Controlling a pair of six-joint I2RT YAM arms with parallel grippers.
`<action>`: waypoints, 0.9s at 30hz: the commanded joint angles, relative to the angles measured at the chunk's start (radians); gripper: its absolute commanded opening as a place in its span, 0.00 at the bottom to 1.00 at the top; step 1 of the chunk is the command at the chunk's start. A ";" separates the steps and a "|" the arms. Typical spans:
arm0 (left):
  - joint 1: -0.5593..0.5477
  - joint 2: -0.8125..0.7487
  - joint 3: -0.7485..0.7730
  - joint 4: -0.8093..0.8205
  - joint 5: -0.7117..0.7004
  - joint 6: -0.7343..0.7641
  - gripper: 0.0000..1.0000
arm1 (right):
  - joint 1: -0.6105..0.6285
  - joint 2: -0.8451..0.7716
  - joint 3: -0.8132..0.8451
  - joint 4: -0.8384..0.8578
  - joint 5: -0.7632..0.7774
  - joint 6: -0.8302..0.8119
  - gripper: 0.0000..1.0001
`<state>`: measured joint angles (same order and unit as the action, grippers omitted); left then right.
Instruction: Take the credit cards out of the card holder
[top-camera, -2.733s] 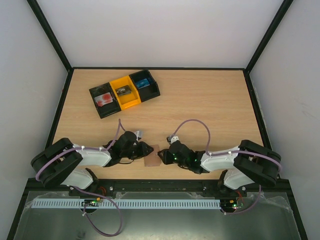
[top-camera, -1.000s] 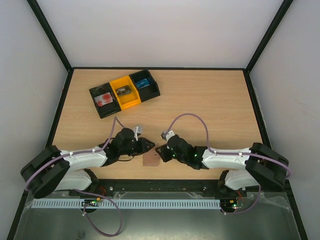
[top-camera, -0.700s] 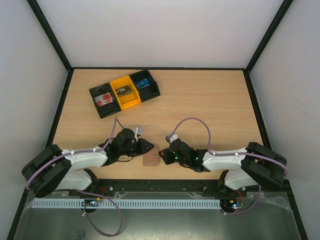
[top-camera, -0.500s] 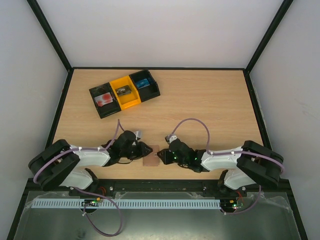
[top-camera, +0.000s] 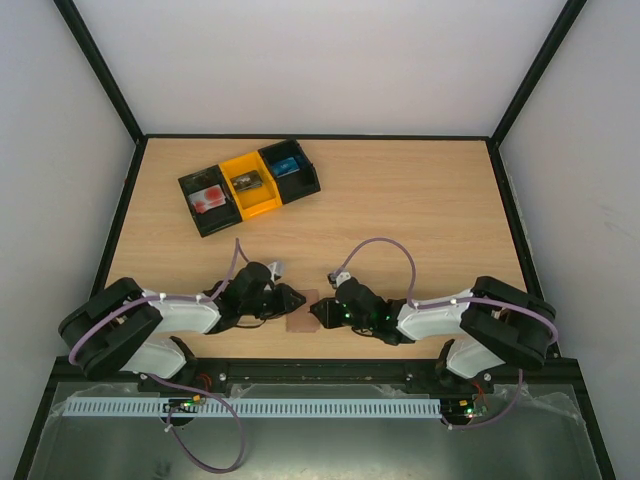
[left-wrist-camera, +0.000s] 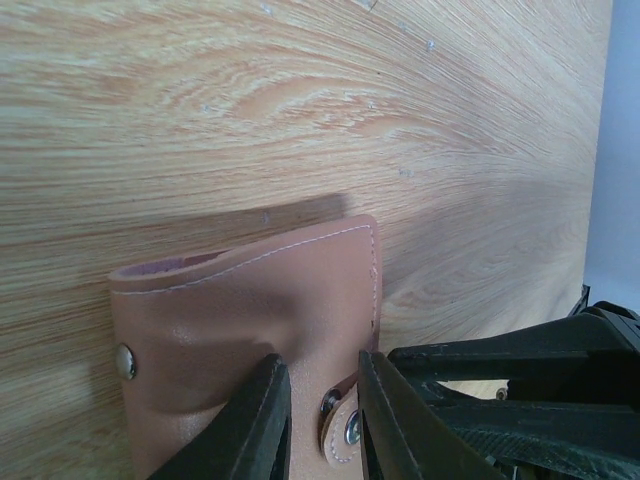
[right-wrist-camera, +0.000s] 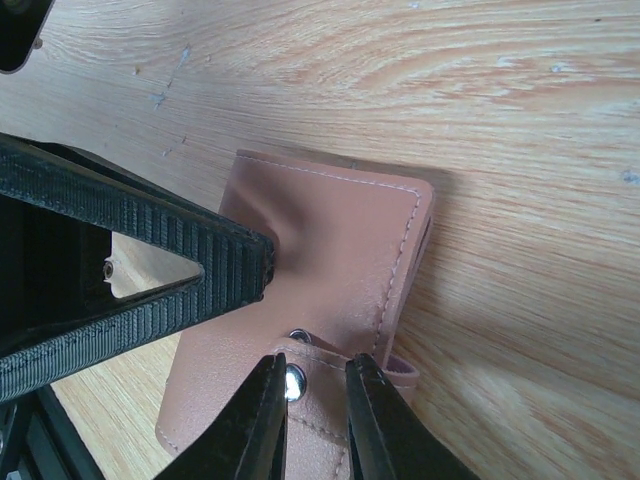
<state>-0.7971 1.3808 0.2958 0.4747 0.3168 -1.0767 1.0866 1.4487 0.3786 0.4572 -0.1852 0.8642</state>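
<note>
The card holder (top-camera: 301, 318) lies on the tabletop (top-camera: 420, 200). The left tool (left-wrist-camera: 320, 372) presses on its top face, and the right tool (right-wrist-camera: 314, 372) straddles its snap tab (right-wrist-camera: 320, 398).

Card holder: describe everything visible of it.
The card holder is a small flat brown leather-like wallet with pale stitching and metal snaps on a closing strap. It lies folded on the wooden table near its front edge. The left gripper presses on it, denting its top face; the right gripper straddles the strap.
</note>
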 joint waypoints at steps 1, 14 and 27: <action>0.005 -0.011 -0.031 -0.008 -0.017 0.007 0.23 | -0.002 0.029 0.016 0.026 -0.005 0.009 0.18; 0.004 -0.023 -0.030 -0.015 -0.020 0.004 0.23 | -0.001 -0.079 0.028 -0.134 0.070 -0.019 0.19; 0.004 -0.032 -0.041 -0.012 -0.028 -0.004 0.23 | 0.008 -0.032 0.007 -0.031 -0.010 0.014 0.18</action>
<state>-0.7971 1.3590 0.2752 0.4858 0.3054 -1.0817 1.0878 1.3903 0.3874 0.3882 -0.1799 0.8654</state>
